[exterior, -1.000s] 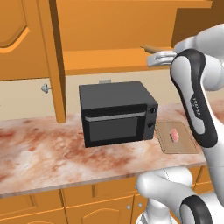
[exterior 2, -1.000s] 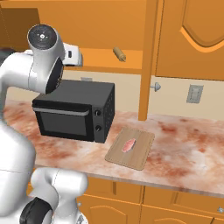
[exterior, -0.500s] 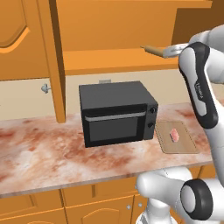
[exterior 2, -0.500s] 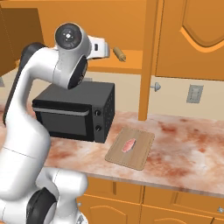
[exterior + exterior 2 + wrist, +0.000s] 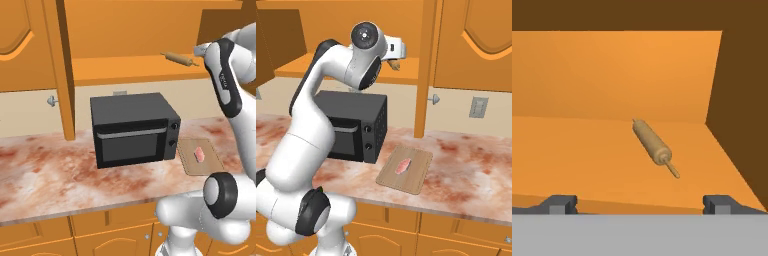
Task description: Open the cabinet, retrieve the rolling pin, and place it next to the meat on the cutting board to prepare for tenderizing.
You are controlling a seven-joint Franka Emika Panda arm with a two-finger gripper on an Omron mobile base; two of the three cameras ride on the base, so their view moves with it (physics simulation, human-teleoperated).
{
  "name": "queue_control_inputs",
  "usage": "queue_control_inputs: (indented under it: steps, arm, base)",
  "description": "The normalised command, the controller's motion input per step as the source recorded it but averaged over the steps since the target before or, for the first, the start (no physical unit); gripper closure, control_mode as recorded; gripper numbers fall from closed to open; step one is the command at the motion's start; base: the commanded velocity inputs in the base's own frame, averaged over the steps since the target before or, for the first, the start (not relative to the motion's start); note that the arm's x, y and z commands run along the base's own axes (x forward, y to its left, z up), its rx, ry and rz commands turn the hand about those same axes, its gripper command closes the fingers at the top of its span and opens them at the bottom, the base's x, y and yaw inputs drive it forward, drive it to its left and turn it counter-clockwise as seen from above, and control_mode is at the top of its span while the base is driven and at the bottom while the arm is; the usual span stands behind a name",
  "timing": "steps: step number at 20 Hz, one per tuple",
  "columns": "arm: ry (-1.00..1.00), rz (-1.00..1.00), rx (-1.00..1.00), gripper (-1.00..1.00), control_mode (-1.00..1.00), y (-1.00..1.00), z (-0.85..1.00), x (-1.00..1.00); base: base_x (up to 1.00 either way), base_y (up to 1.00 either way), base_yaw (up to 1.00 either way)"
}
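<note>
On cabinet (image 5: 30, 45) shelf, doors open: rolling pin (image 5: 654, 145) lying diagonal, free, ahead of gripper (image 5: 639, 204). Fingers (image 5: 559, 204) spread wide, empty. Best approach: roll wrist perpendicular to pin, center over barrel, not handle. Meat (image 5: 404, 165) waiting on cutting board (image 5: 416, 175).

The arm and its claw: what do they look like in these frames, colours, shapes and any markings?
The arm is glossy white, built of rounded tubular links with dark grey to black joint bands and a round dark cap at the top joint. A black forearm panel carries small white lettering, too small to read. The claw shows two small dark grey blocky tips.
</note>
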Motion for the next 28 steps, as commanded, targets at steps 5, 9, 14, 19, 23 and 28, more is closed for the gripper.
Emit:
queue_control_inputs:
  steps: [5,9,14,19,23,28]
  arm:
    - [0.06,-0.01,0.00,-1.00,-1.00,-0.30,0.00,0.63]
    - [0.13,0.01,0.00,-1.00,-1.00,-0.04,0.00,0.57]
    - [0.16,0.13,0.00,-1.00,-1.00,0.00,-0.07,0.50]
    - [0.08,0.16,0.00,-1.00,-1.00,0.00,-0.19,0.32]
    - [0.00,0.13,-0.01,-1.00,-1.00,-0.02,-0.14,0.40]
    - [0.00,0.08,-0.04,-1.00,-1.00,0.00,-0.11,0.41]
  base:
    - [0.00,0.00,0.00]
    - [0.00,0.00,0.00]
    - [0.00,0.00,0.00]
    - [0.00,0.00,0.00]
    - [0.00,0.00,0.00]
    - [0.00,0.00,0.00]
